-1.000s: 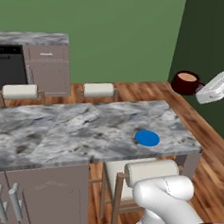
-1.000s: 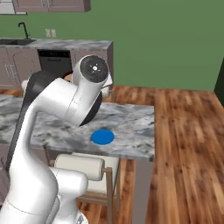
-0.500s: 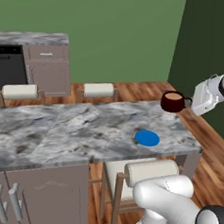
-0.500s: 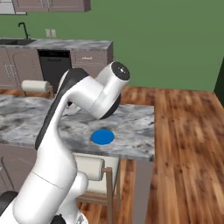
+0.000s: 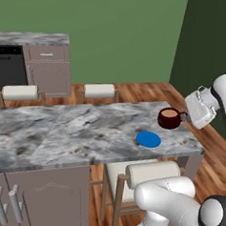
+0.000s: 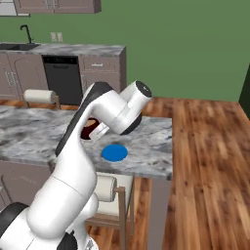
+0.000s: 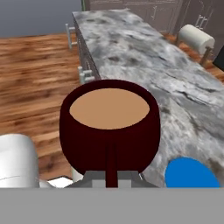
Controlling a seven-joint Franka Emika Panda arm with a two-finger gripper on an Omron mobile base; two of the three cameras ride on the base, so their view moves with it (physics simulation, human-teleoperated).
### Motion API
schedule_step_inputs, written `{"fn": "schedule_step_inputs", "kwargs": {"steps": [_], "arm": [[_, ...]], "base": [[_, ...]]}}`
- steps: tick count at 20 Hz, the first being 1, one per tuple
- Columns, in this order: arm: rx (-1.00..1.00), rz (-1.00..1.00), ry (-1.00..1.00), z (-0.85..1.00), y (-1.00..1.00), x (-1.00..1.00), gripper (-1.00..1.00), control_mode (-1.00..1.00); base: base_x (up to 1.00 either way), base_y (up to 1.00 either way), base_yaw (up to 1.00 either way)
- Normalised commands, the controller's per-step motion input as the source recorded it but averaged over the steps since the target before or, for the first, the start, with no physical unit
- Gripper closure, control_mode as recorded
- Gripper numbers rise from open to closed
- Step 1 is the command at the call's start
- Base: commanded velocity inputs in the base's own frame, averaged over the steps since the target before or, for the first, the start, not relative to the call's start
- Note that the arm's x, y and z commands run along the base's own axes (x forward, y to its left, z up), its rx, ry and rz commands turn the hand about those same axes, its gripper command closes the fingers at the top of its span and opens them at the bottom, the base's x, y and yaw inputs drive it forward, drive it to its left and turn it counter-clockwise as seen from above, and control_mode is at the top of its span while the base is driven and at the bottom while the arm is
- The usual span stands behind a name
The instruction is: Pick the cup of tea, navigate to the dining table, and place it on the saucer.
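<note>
The gripper [image 5: 185,115] is pinched tight on the little side handle of the cup [image 5: 169,118], its 2 fingers pressed onto the thin maroon strip that runs down from the cup's wall in the hand view. The cup [image 7: 109,127] hangs upright, with a level tan surface of tea inside, and it is in the air, not resting on anything.

In the left base view the cup sits above the table [image 5: 61,130] near its right end, up and to the right of the saucer [image 5: 148,139]. The 2 are near each other but apart. The saucer lies flat on the marbled top, close to the table's near edge. In the hand view the saucer [image 7: 190,176] shows low on the right, beside and below the cup, on the stone top [image 7: 144,57].

In the right base view the arm's white elbow covers only part of the cup [image 6: 90,131]; some of its maroon wall and the tan tea show, left of the saucer [image 6: 114,153] and over the table [image 6: 29,139].

A stool [image 5: 148,177] with a rolled white back stands under the table's near side, and 2 more stools [image 5: 99,91] stand on the far side. Beyond them a counter [image 5: 39,39] runs along the green wall.
</note>
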Motion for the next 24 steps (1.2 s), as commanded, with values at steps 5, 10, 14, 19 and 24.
{"fn": "schedule_step_inputs", "kwargs": {"steps": [5, 10, 14, 19, 24], "arm": [[0.00, 0.19, 0.00, -0.55, 0.00, 0.18, 1.00, -1.00], [0.00, 0.11, 0.00, -0.45, -0.05, 0.25, 1.00, -1.00], [0.00, 0.07, 0.01, -0.44, -0.11, 0.27, 1.00, -1.00], [0.00, 0.04, 0.03, -0.41, -0.13, 0.29, 1.00, -1.00], [0.00, 0.01, 0.01, -0.38, -0.11, 0.28, 1.00, -1.00]], "base": [[0.00, 0.00, 0.00], [0.00, 0.00, 0.00], [0.00, 0.00, 0.00], [0.00, 0.00, 0.00], [0.00, 0.00, 0.00]]}}
